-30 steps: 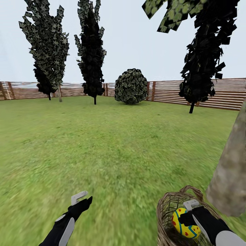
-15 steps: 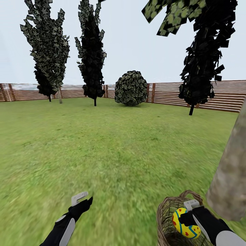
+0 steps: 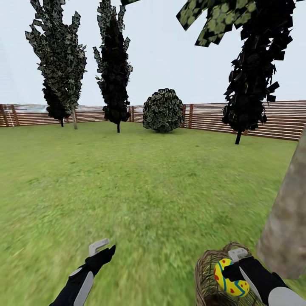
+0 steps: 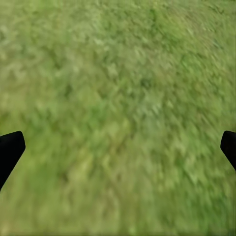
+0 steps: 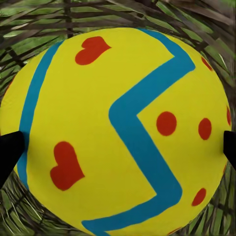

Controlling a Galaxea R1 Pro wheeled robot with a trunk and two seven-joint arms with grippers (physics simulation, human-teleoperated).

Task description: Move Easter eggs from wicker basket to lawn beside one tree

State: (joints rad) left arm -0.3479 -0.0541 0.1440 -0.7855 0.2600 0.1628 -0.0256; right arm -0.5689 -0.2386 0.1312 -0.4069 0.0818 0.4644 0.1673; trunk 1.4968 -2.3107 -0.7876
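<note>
Flat, even daylight under pale overcast sky [image 3: 170, 51]; no cast shadows, no glare. Mottled green grass lawn [image 3: 140, 187] smeared, blurry toward 6 o'clock; sharper toward 12. Left wrist view soft throughout. Yellow egg with blue zigzag band [image 5: 123, 128] crisp, evenly lit.

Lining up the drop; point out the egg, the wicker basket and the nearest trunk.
Easter egg [image 3: 227, 278], head view, its yellow side.
wicker basket [image 3: 205, 272], head view, left rim weave.
tree [image 3: 287, 221], head view, bare grey-brown trunk.
</note>
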